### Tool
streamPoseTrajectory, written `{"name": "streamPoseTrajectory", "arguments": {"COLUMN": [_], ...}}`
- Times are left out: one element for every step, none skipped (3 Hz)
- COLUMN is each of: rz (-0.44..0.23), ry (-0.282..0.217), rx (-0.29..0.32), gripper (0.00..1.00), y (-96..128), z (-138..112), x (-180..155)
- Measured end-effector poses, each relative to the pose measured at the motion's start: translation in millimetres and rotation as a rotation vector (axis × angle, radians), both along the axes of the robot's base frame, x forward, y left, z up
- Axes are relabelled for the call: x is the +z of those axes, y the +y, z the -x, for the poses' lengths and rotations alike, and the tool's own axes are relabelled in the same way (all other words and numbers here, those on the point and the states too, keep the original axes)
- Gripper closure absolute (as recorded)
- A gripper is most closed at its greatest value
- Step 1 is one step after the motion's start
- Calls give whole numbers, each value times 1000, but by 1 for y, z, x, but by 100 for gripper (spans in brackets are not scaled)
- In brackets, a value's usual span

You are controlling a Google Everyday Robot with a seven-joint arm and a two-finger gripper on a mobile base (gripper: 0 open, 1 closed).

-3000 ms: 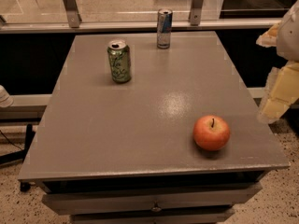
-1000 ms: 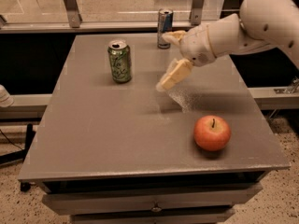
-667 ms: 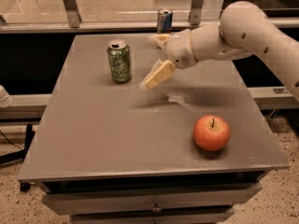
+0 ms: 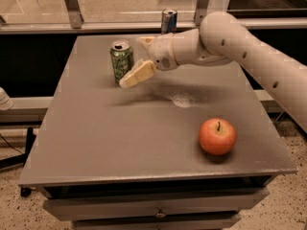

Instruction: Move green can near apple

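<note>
The green can [image 4: 121, 60] stands upright at the back left of the grey table [image 4: 120, 138]. The red-orange apple [image 4: 217, 136] sits at the front right, well apart from the can. My gripper [image 4: 133, 62] has come in from the right and hangs just right of the can, open. One cream finger [image 4: 137, 74] reaches in front of the can's lower right side; the other finger [image 4: 144, 40] shows behind, near the can's top. The can is not held.
A slimmer blue-and-silver can [image 4: 169, 20] stands at the table's back edge, behind my arm [image 4: 240, 47]. Metal railing posts [image 4: 71, 4] rise behind the table. A drawer front [image 4: 158, 207] lies below the table's front edge.
My arm has swung in from the right and moved left across the table, bringing the gripper from mid-table up next to the green can. The can and apple have not moved.
</note>
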State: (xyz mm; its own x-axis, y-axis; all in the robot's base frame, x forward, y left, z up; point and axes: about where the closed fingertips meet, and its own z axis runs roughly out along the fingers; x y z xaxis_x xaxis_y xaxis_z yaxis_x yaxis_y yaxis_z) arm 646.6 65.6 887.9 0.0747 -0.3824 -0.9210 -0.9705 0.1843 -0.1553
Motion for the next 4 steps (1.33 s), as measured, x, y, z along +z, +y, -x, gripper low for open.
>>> {"name": "streamPoseTrajectory", "arguments": {"rz": [-27,-37,-30,-21], "ry": [36,62,63,43], "rx": [-14,-33,-55,-92], "gripper": [14,39,62,85], "y": [19,26,20,3], "z": [-3,-5,-7,-12], "x": [0,-3,-2,8]}}
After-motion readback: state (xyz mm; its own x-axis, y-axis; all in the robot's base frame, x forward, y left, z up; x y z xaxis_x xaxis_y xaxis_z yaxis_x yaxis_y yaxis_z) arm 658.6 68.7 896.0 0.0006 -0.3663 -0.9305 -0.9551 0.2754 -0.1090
